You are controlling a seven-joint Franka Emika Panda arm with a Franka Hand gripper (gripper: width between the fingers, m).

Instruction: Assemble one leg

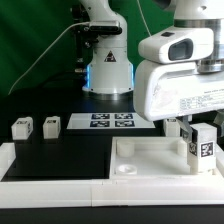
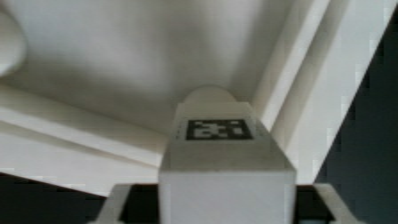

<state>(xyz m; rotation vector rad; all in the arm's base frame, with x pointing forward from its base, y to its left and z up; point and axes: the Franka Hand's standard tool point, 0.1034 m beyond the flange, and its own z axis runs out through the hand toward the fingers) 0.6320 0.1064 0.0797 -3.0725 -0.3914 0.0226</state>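
Now the end effector [image 1: 203, 135] is clamped on a leg [image 1: 204, 143], which stands upright between its fingers above the top [image 1: 150, 160] at the surface's near right corner. Its long axis points straight down toward that corner.

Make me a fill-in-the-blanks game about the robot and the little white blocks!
1. The gripper holds one ____.
2. The leg hangs over the big ____ square part.
3. Near the exterior view's left, ____ more legs stand on the table.
4. The marker board lies flat behind the black ____.

Missing words: leg; white; two; mat
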